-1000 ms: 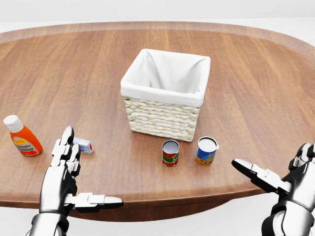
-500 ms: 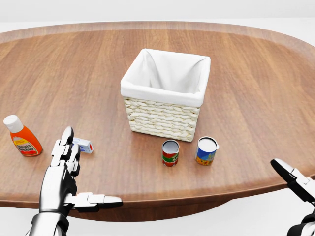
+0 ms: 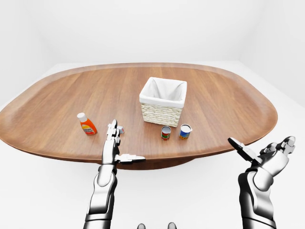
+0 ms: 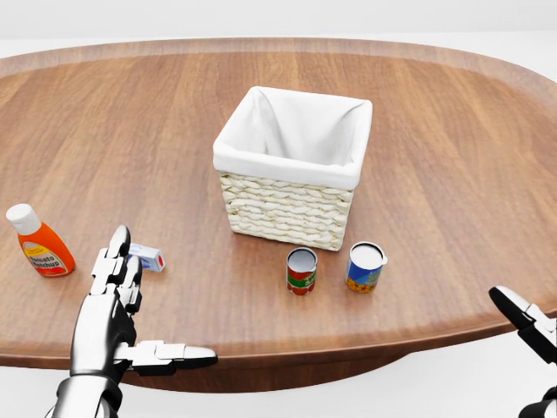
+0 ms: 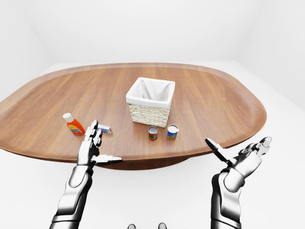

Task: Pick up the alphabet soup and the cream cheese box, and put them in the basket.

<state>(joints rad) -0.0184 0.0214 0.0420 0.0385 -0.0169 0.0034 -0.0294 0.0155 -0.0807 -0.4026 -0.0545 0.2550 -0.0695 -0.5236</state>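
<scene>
The alphabet soup point(image 4: 301, 271) can is stood upright just below the white-lined wicker basket point(image 4: 294, 168), well right of the left robot hand point(image 4: 111, 305). The small cream cheese box point(image 4: 148, 257) is laid flat right beside that hand's fingertips point(image 4: 119, 238).

On the desk point(image 4: 435, 131) the basket point(image 4: 293, 165) stands near the middle. Two cans point(image 4: 301, 271) point(image 4: 365, 266) stand below it, near the bottom edge. A small box point(image 4: 148, 257) and a bottle point(image 4: 39, 241) lie toward the left.

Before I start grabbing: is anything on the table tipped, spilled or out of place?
Nothing stands out. The basket, both cans and the orange bottle stand upright; the small box lies flat beside the open left hand.
</scene>
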